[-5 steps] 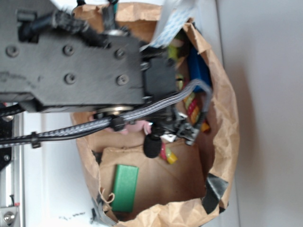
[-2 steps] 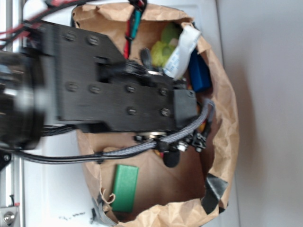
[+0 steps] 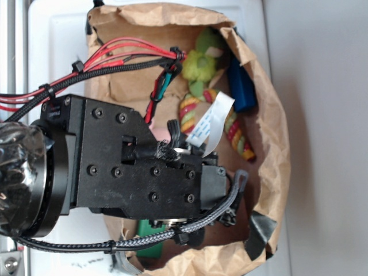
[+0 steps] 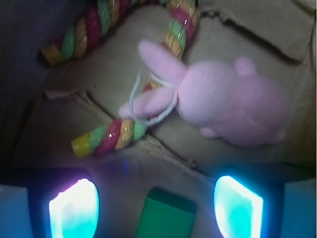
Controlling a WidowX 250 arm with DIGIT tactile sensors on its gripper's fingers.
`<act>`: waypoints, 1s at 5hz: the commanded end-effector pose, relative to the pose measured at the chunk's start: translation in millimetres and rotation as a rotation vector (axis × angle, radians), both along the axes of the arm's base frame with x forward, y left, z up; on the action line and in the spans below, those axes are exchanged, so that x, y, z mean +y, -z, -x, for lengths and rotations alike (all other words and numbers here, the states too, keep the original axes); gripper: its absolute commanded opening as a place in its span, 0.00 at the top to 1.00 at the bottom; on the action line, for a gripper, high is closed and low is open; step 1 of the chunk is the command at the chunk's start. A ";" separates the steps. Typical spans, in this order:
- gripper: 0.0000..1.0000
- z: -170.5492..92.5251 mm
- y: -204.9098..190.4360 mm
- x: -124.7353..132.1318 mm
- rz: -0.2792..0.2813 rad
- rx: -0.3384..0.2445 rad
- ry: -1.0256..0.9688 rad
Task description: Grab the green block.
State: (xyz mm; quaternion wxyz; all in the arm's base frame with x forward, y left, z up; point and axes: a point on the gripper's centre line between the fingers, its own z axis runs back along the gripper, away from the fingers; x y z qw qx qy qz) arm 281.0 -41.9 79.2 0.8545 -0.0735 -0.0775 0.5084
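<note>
The green block (image 4: pixel 166 218) lies flat on the brown paper floor of the bag, at the bottom of the wrist view. My gripper (image 4: pixel 156 208) is open above it, and the block sits in the gap between the two glowing pads (image 4: pixel 74 208), touching neither. The block's near part runs off the frame's bottom edge. In the exterior view my black arm covers most of the green block (image 3: pixel 150 248); only a green strip shows under the cables. The fingertips themselves are hidden there.
A pink plush bunny (image 4: pixel 233 104) and a striped rope toy (image 4: pixel 109 136) lie just beyond the block. The crumpled paper bag wall (image 3: pixel 276 144) rings everything. A lime-green plush (image 3: pixel 198 63) and a dark blue block (image 3: pixel 241 86) sit at the far end.
My arm has swung down the exterior view toward the bag's near end. It now covers the green block and has uncovered the lime plush and the rope toy.
</note>
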 end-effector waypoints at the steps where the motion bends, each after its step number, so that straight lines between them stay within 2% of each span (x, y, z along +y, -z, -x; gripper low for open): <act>1: 0.00 5.2 -23.5 -5.2 0.051 -0.060 0.024; 3: 0.00 6.5 -26.9 -7.3 0.055 -0.029 0.017; 4: 0.00 5.0 -25.9 -8.4 0.058 -0.010 -0.044; 5: 0.00 4.2 -28.6 -16.0 0.062 -0.014 -0.159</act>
